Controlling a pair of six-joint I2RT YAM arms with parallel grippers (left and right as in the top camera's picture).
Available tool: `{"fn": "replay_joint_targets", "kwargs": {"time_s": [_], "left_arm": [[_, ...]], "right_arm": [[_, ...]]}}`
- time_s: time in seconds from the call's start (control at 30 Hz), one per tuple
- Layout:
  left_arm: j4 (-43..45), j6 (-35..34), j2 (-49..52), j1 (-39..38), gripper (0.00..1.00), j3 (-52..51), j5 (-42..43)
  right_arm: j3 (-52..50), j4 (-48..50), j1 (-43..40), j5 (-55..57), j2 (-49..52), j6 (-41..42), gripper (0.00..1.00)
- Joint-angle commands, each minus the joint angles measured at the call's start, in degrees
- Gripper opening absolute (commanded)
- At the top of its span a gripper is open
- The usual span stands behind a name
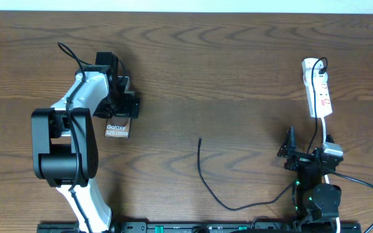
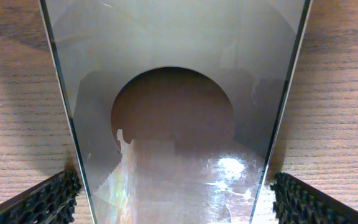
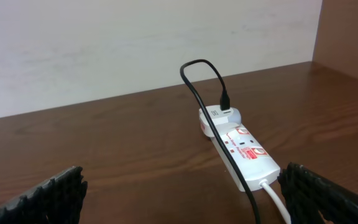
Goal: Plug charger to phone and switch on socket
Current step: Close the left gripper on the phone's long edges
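Left fingers [image 2: 48, 202] spread wide, one on each side of the phone [image 2: 176, 74]. The phone lies flat on the table [image 1: 206, 65] between them, glossy face up, and runs on ahead past the tips. Its long edges sit just inside the pads; can't tell whether they touch. Overhead: the "Galaxy" end of the phone [image 1: 117, 130] pokes out behind the left fingers [image 1: 132, 107].

Right fingers [image 3: 48, 196] also wide apart, holding nothing, table and cords in view between them. The socket [image 3: 247, 152] is ahead of them, nearer the right-hand finger, not touching. A black plug [image 3: 225, 101] sits in its far end and a white cord [image 3: 275, 196] leaves the near end toward that finger.

The charger [image 1: 199, 155] runs from the socket back past the right fingers [image 1: 290, 139], then curves out to their left. Its free tip rests on the table, well apart from both pairs of fingers and from the phone, not plugged in.
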Motion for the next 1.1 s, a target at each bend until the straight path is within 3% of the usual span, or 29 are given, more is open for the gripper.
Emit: {"fn": "replay_joint_targets", "kwargs": {"time_s": [0.0, 1.07], "left_arm": [[0.31, 0.79, 0.39, 0.04, 0.98, -0.92, -0.07], [2.56, 0.79, 0.39, 0.04, 0.98, -3.13, -0.55]], "right_arm": [[-0.04, -0.26, 0.5, 0.39, -0.42, -0.46, 0.99], [-0.04, -0.26, 0.5, 0.39, -0.42, -0.44, 0.99]]}}
